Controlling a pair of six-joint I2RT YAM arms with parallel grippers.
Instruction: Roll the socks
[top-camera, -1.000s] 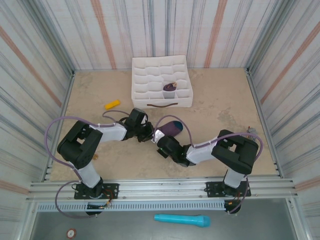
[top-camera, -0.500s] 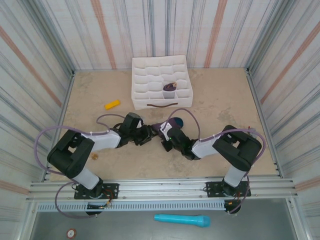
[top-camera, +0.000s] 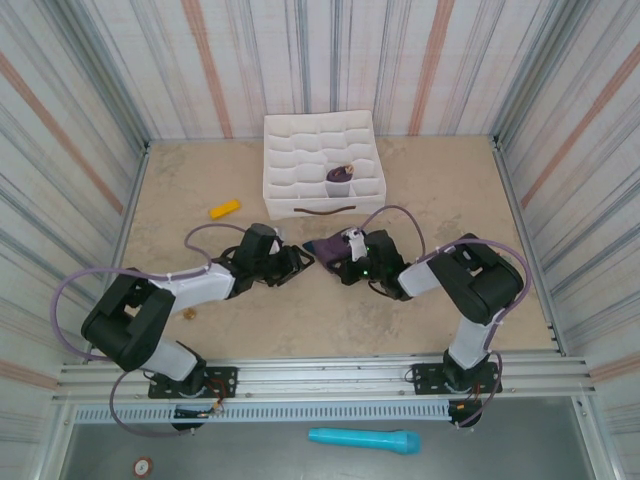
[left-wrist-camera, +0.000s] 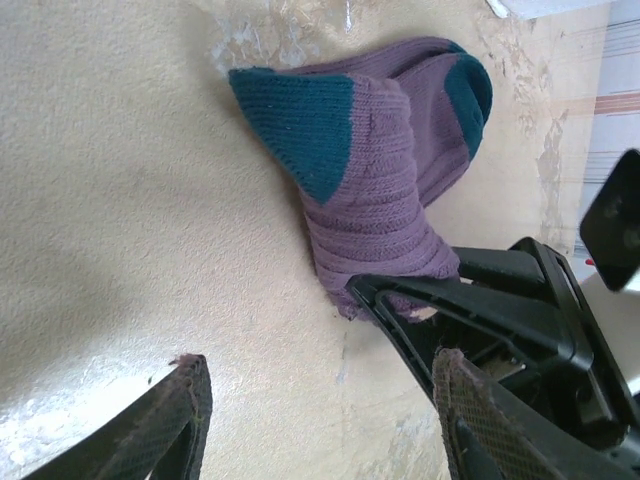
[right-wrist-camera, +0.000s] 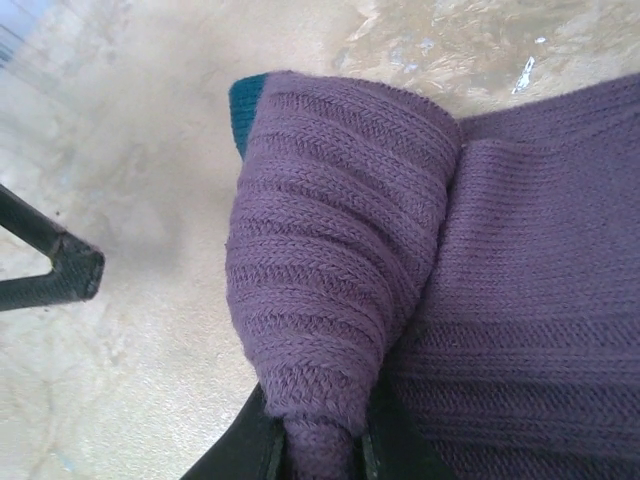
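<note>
One of the socks (left-wrist-camera: 385, 195), purple with dark teal toe and heel, lies partly rolled on the tan table (top-camera: 440, 200) between the two arms. My right gripper (right-wrist-camera: 318, 445) is shut on the sock's (right-wrist-camera: 340, 270) rolled purple end, which bulges out above its fingers. The same right gripper (top-camera: 336, 256) sits at the sock (top-camera: 322, 246) in the top view. My left gripper (left-wrist-camera: 320, 420) stands open just short of the sock, nothing between its mesh-padded fingers (left-wrist-camera: 470, 410), and shows as the left gripper (top-camera: 296, 260) from above. A second purple sock (top-camera: 340, 178) stands bundled in a box compartment.
A white divided organizer box (top-camera: 300, 150) stands at the back centre. A small yellow-orange marker (top-camera: 224, 209) lies to the left of it. Striped walls close the table on three sides. Cables loop over both arms.
My left gripper has opened and let go of the sock. The right gripper has swung away from the near edge toward the box, carrying the sock's end.
</note>
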